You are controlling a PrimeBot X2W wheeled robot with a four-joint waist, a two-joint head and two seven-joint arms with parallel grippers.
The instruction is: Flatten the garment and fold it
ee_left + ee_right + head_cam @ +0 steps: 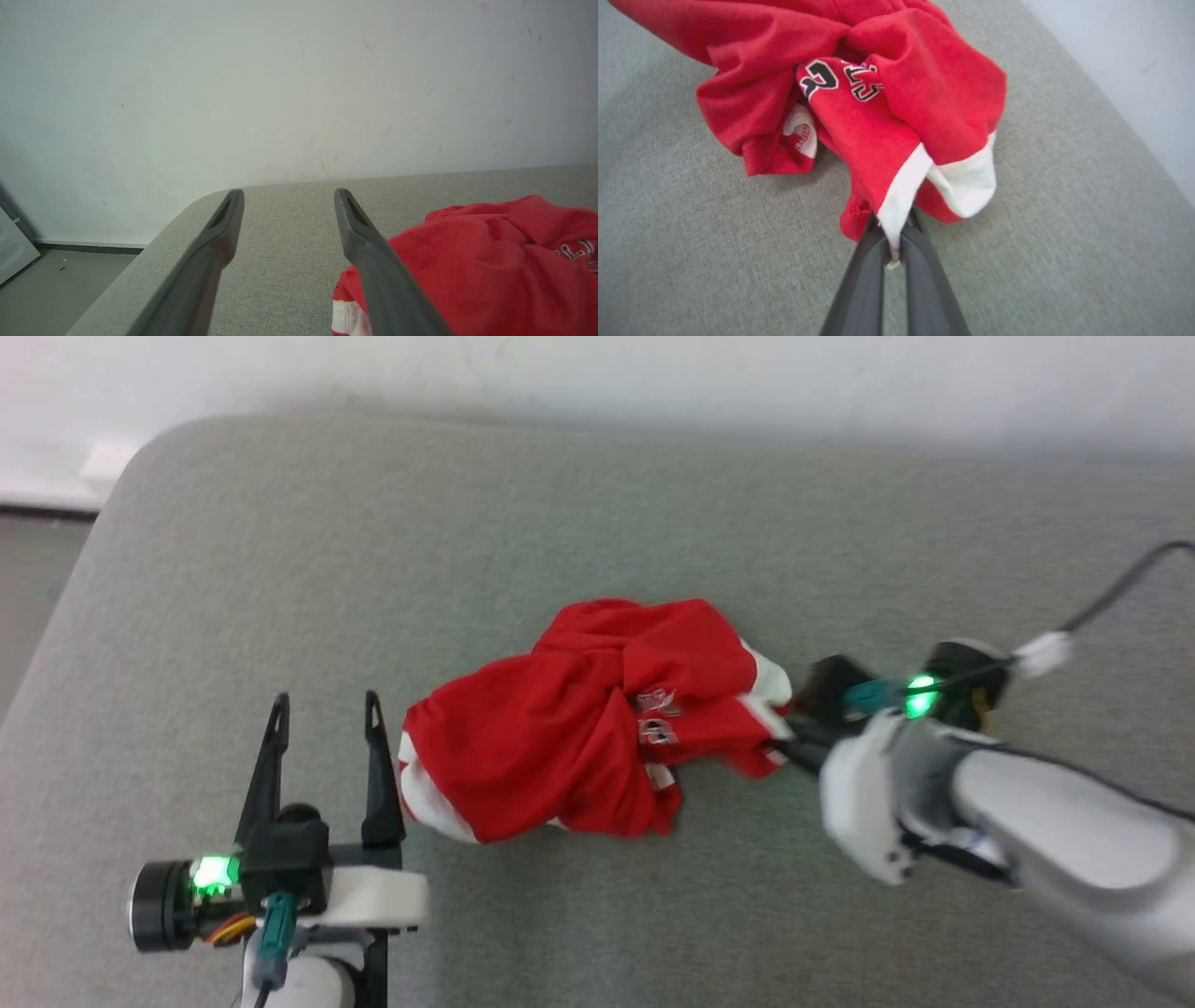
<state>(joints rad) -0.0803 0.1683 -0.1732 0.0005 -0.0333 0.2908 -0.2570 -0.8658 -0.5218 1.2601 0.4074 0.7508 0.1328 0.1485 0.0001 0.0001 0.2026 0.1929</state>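
The garment [579, 719] is a crumpled heap of red shorts with white stripes and white print, lying mid-surface on grey upholstery. My right gripper [893, 228] is shut on a white-striped corner of the garment [878, 116] at its right end; in the head view the right gripper [792, 737] touches that same edge. My left gripper [325, 709] stands open just left of the heap, nothing between its fingers. In the left wrist view the garment [476, 261] lies to the right of the right finger [369, 252], which overlaps its white hem.
The grey upholstered surface [467, 523] has a rounded corner at the back left, with floor [42, 289] beyond it. A white wall [280, 84] runs behind. A black cable [1120, 583] loops off the right wrist.
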